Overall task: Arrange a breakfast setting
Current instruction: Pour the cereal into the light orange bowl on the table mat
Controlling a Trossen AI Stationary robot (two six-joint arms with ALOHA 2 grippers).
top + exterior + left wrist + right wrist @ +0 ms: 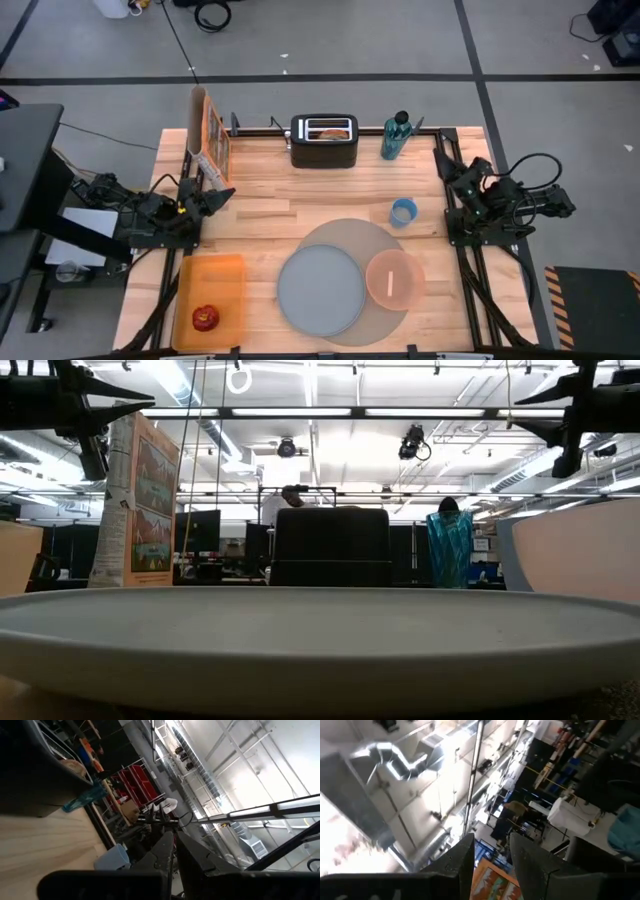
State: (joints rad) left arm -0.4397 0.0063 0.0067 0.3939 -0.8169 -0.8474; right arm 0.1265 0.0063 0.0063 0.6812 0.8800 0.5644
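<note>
Pale wood plank table [270, 190]. Round grey mat [345, 240] near the front edge, right of centre. On it: smooth grey-blue plate [320, 290] over its left part, translucent pink bowl [390, 278] at its right rim with a pale strip inside, can't tell what it is. Small blue cup [403, 212] just behind the mat, on bare wood. Red apple [205, 318] in an orange rectangular tray [225, 275] at the front-left corner.

Back edge: black toaster [324, 140] with a tan bagel [332, 131] in the slot, teal bottle [396, 137] to its right, upright printed box [209, 135] to its left.

Left pincer [222, 197] at the left edge, fingers together, nothing held. Right pincer [447, 172] at the right edge, narrow gap, nothing held.

Low view: plate rim fills the foreground; cup and tray are only partly seen there, the apple not at all. Only the high view gives the layout. Left wrist view catches the cup and bottle; right wrist view catches the box.
</note>
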